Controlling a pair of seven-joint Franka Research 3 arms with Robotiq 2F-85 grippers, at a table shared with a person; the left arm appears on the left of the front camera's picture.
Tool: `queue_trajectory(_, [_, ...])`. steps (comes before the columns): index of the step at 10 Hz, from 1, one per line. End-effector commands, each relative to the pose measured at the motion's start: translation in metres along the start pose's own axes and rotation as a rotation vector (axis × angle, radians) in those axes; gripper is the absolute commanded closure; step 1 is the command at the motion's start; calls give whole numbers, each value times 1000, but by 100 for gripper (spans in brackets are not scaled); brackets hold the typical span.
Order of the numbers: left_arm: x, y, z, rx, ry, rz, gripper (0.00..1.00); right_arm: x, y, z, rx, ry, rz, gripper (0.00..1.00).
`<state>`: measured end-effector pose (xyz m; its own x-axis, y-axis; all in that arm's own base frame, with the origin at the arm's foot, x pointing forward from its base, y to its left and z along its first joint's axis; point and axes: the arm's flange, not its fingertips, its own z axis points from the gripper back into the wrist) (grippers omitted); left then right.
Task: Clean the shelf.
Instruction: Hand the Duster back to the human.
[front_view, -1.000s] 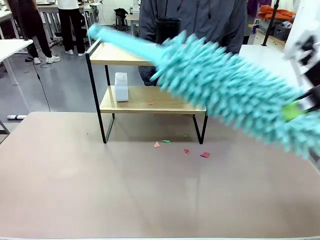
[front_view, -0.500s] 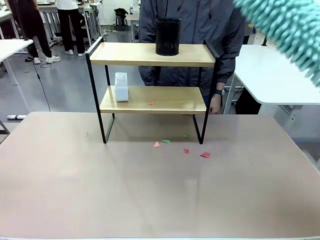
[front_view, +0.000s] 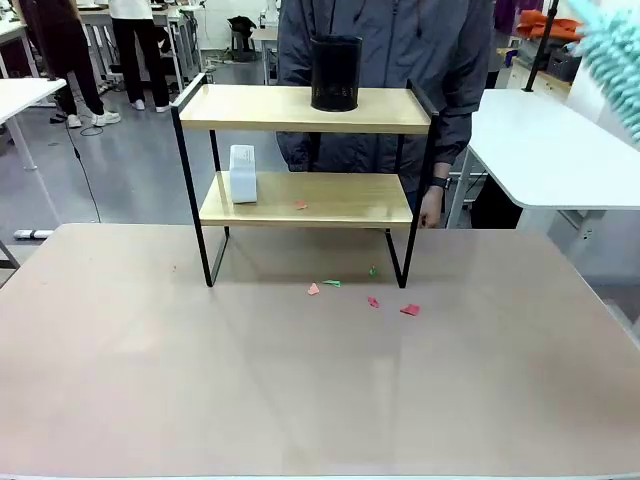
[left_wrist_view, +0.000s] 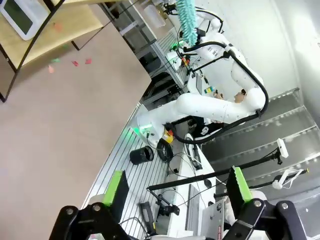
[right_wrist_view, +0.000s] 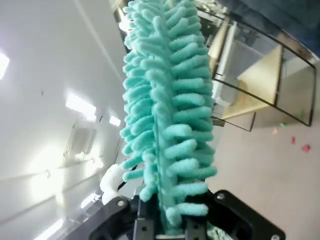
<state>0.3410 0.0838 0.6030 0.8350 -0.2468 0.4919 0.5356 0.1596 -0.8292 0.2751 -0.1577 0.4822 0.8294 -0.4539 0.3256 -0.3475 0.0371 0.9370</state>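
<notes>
The shelf (front_view: 300, 200) stands at the table's far middle, with a small scrap (front_view: 301, 205) on its lower board. It also appears at the top left corner of the left wrist view, shelf (left_wrist_view: 35, 37), and sideways in the right wrist view, shelf (right_wrist_view: 257, 82). My right gripper (right_wrist_view: 167, 227) is shut on a fluffy teal duster (right_wrist_view: 167, 110), held high; its tip, the duster (front_view: 615, 45), shows at the top right of the front view. My left gripper (left_wrist_view: 177, 187) is open and holds nothing, off the table's side.
A black cup (front_view: 335, 72) sits on the top board and a white device (front_view: 242, 173) on the lower one. Several paper scraps (front_view: 372, 301) lie on the table before the shelf. A person stands close behind, one hand (front_view: 432, 207) by the right rear leg.
The duster has swung up and to the right, away from the shelf, until just its tip shows at the top right corner. The shelf, the cup and the scraps have not moved.
</notes>
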Motion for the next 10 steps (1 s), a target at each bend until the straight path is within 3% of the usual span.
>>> queue_trajectory(1, [-1, 0, 0, 2, 15, -17, 0, -19, -28, -7, -46, -10, -107, 96])
queue_trajectory(4, [-1, 0, 0, 2, 15, -17, 0, -27, -70, 2, -80, 1, -219, 96])
queue_trajectory(10, [-1, 0, 0, 2, 15, -17, 0, -28, -83, -11, -126, 29, -263, 96])
